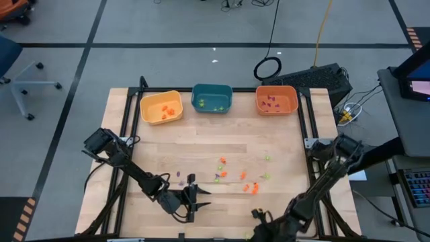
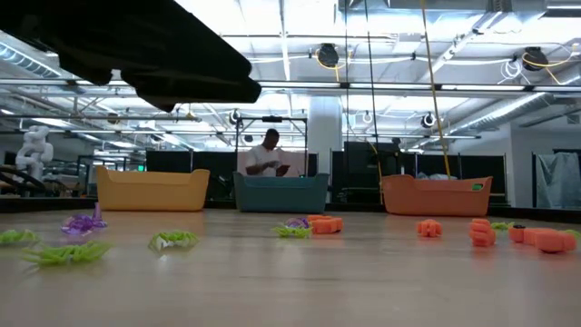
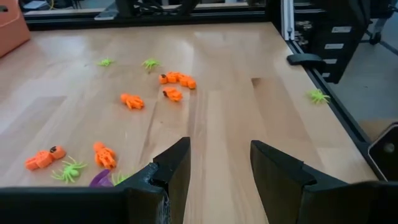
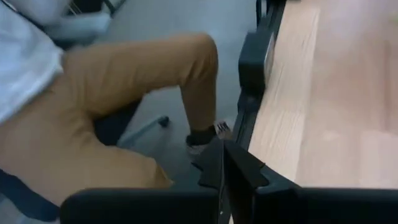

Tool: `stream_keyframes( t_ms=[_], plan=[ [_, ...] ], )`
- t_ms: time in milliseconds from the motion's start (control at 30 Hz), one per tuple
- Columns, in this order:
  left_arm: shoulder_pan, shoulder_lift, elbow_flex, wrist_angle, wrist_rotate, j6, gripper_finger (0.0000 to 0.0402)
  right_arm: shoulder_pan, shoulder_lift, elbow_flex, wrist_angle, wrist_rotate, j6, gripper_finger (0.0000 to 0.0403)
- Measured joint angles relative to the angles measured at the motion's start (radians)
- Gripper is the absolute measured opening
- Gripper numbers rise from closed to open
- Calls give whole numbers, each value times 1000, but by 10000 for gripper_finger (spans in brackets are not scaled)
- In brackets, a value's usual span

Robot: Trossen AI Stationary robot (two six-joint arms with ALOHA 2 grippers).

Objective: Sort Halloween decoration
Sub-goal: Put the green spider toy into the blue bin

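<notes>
- Left gripper (image 1: 193,195): at 7 o'clock on the table (image 1: 201,144), fingers apart with nothing between them, pointed toward the loose pieces at 3 o'clock of it.
- Right gripper (image 4: 225,180): moving at the table's 5 o'clock edge, fingers pressed together, holding nothing; a seated person's leg (image 4: 155,74) shows beyond that edge.
- Decorations (image 1: 236,175): orange, green and purple trinkets scattered from centre toward 4 o'clock.
- Bins along 12 o'clock: yellow bin (image 1: 161,107) holds orange pieces, teal bin (image 1: 211,98) green, orange bin (image 1: 276,100) purple.
- Step, as judged: sorting partly done; left arm between picks, holding still.
- Next move calls for: dropping low over one trinket, pinching it alone, carrying it to the bin that holds its colour.
</notes>
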Motion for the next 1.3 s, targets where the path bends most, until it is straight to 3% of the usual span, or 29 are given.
stream_keyframes(
  t_ms=[233,467,700,967,1133,1300],
  plan=[
    [-2,0,0,6,7,-24,166,2,169,100,-14,-59,19,0],
    [-5,0,0,5,7,-53,166,-1,228,111,-68,-73,52,0],
    [-20,0,0,5,6,-56,166,-40,199,110,-301,162,81,0],
    [-28,0,0,-9,0,-105,166,-67,172,112,-321,167,-12,0],
    [-29,0,0,-7,-3,-104,166,-88,173,111,-313,293,-16,3],
    [-28,0,0,-9,-4,-101,166,-148,172,111,-267,288,-31,45]
  ],
)
